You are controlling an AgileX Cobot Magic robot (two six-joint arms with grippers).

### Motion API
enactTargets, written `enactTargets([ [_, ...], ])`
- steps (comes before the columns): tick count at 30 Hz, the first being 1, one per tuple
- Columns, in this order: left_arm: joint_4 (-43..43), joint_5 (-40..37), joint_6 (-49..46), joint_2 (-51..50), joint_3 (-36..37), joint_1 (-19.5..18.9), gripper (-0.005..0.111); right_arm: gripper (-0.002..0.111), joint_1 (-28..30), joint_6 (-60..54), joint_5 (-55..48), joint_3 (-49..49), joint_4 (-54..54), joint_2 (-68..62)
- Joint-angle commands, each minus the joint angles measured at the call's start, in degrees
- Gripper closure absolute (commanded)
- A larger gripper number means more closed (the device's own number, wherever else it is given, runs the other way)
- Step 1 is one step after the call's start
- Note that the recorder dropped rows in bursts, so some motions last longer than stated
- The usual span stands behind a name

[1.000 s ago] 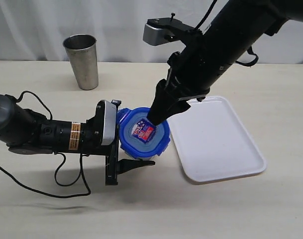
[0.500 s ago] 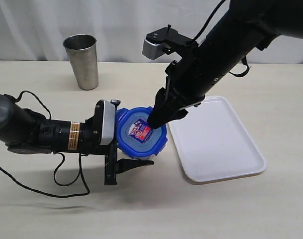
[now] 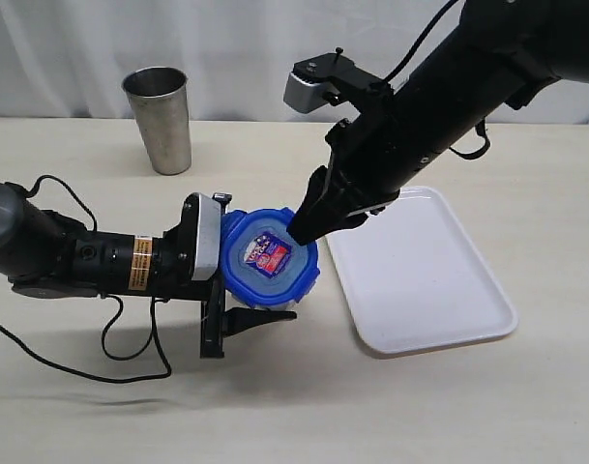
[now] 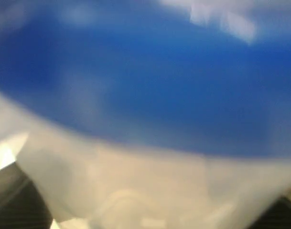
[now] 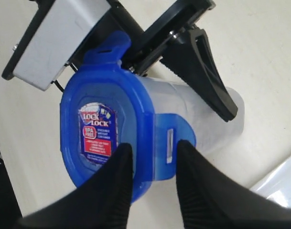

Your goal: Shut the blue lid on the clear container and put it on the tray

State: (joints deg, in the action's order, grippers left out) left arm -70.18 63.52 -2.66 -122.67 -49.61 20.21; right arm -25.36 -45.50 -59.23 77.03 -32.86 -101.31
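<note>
- Right wrist view: I am reading "LOCK LOCK" and "BPA FREE" on the sticker (image 5: 98,133) of the blue lid (image 5: 128,102).
- My left claw (image 3: 275,266) is holding the clear container (image 5: 207,129), just beside the tray (image 3: 420,280).
- My right claw (image 5: 154,147) is straddling a lid flap (image 5: 167,143); whether it is squeezing, I cannot tell.

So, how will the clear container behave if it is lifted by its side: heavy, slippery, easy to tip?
Probably light: the clear container looks empty through its wall. Likely a little slippery, since the plastic looks smooth. It is tall and narrow under the blue lid, so it may tip if pushed high.
</note>
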Motion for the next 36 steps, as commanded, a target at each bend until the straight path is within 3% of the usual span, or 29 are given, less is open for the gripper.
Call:
enactTargets([
  [1,0.46,1.57,1.49,0.19,0.1,0.36,0.107,0.1,-0.16,-0.79,0.48,-1.97,3.72,-4.9],
  [10,0.46,1.57,2.35,0.19,0.1,0.36,0.107,0.103,-0.04,0.56,0.68,-1.75,4.24,-5.19],
  [17,1.82,1.57,6.53,0.19,0.1,0.36,0.107,0.102,0.05,9.88,9.03,-0.09,11.06,-2.47],
  [26,7.01,-1.1,11.71,0.19,0.1,0.36,0.107,0.067,0.05,15.93,15.71,-0.09,9.64,3.53],
  [34,8.3,-0.64,11.94,0.19,0.1,0.36,0.107,0.066,-0.09,17.12,15.59,-0.09,3.22,10.04],
  [36,8.3,-0.55,11.94,0.19,0.1,0.36,0.107,0.066,-0.09,22.28,13.86,-0.09,3.33,11.69],
])
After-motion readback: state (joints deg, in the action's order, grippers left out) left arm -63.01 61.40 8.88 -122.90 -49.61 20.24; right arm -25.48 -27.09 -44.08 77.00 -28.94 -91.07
